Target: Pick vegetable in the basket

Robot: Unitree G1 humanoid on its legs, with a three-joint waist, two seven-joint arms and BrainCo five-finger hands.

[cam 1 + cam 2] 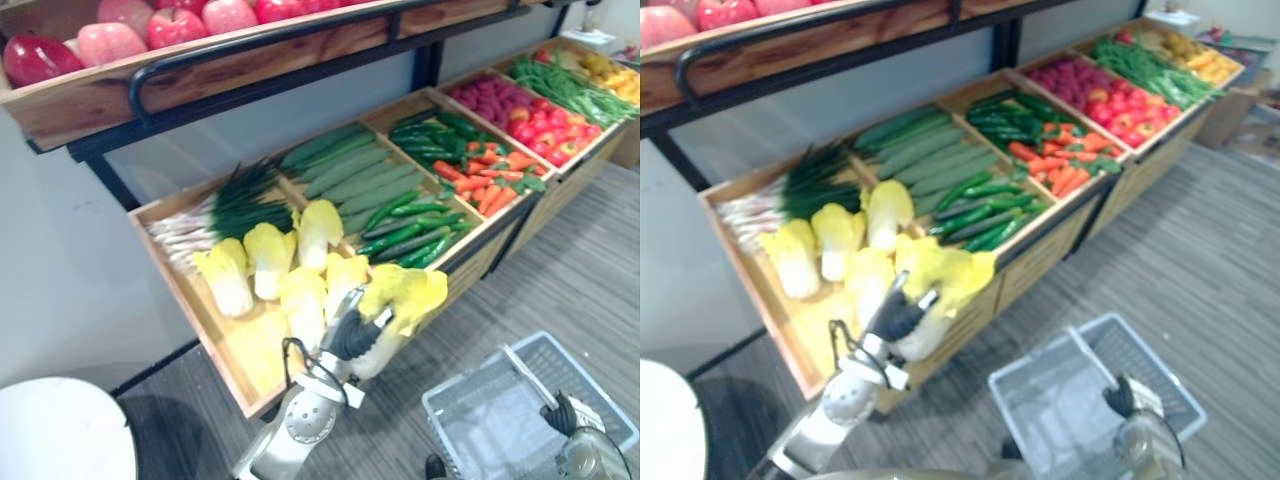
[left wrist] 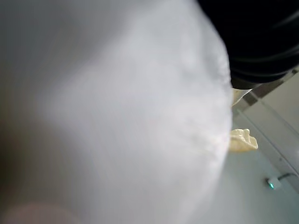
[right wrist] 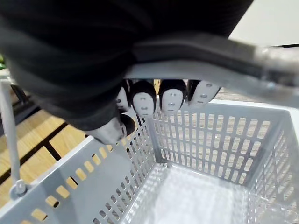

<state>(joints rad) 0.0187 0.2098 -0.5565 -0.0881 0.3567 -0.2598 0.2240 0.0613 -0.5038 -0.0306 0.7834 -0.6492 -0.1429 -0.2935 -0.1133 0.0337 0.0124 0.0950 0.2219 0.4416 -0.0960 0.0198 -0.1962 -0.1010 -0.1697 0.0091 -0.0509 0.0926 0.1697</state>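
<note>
The left hand [image 1: 350,335] seems to be wrapped round a yellow-leafed, white-stemmed cabbage [image 1: 408,290], though its fingers are hard to see. The cabbage hangs over the front edge of the long wooden vegetable tray [image 1: 235,365], not yet above the grey plastic slotted basket [image 1: 455,405]. The right hand [image 3: 170,100] clutches the basket's grey handle [image 3: 210,70]. I think carrying comes next: swing the cabbage over the basket, lower it, let go.

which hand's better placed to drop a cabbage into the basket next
Left. The left hand grips a cabbage, held out past the front edge of the crate toward the grey basket. The right hand is curled round the basket's handle, so it isn't free.
</note>
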